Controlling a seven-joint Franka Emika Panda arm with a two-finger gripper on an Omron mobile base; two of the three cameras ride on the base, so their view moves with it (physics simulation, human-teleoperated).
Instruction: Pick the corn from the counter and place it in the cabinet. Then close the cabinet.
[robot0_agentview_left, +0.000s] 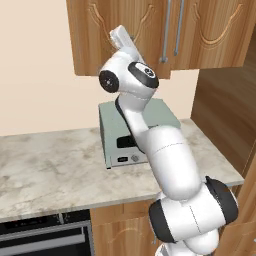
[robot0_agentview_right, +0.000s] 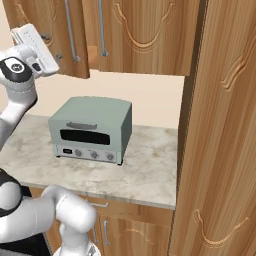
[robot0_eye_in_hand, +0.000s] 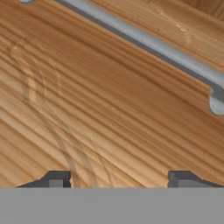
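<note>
My gripper (robot0_eye_in_hand: 118, 179) is open, its two dark fingertips (robot0_eye_in_hand: 57, 179) set wide apart with nothing between them. It is raised right up against the left door of the wooden wall cabinet (robot0_agentview_left: 215, 30), and that door's silver bar handle (robot0_eye_in_hand: 148, 43) runs across just beyond the tips. From the right base, the white hand (robot0_agentview_right: 22, 32) sits in front of this left door (robot0_agentview_right: 55, 20), which stands slightly ajar beside the right door (robot0_agentview_right: 145, 35). The corn is out of view. The marbled counter (robot0_agentview_left: 50, 165) lies below.
A pale green toaster oven (robot0_agentview_right: 92, 127) stands on the counter (robot0_agentview_right: 145, 165) under the cabinet. A tall dark wood panel (robot0_agentview_right: 220, 125) closes off the right side. A black oven front (robot0_agentview_left: 45, 235) sits below the counter at the left.
</note>
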